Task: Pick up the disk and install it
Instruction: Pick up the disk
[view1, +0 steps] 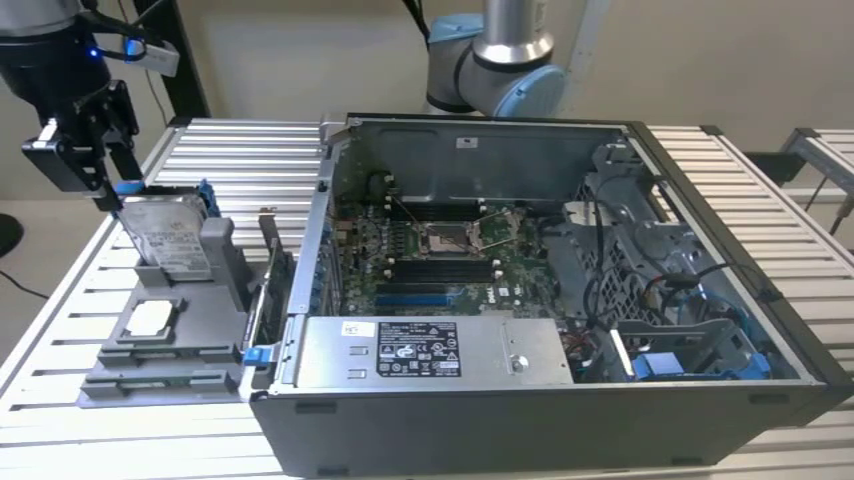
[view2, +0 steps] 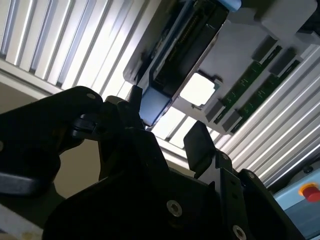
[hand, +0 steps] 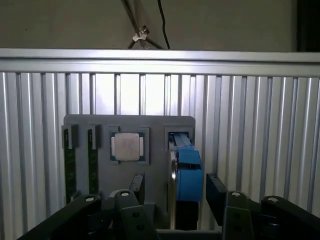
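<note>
Gripper (hand: 176, 189): fingers spread apart, one on each side of the disk's upper edge.
Disk (view1: 174, 240): upright in a slot of the grey holder (view1: 200, 345), beside the open computer case (view1: 441, 430).
Chip (view1: 151, 315): flat in the holder.

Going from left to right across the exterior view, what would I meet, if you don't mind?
black gripper → blue-framed silver metal disk → grey rectangular box with black-and-white label → blue plastic bracket
</note>
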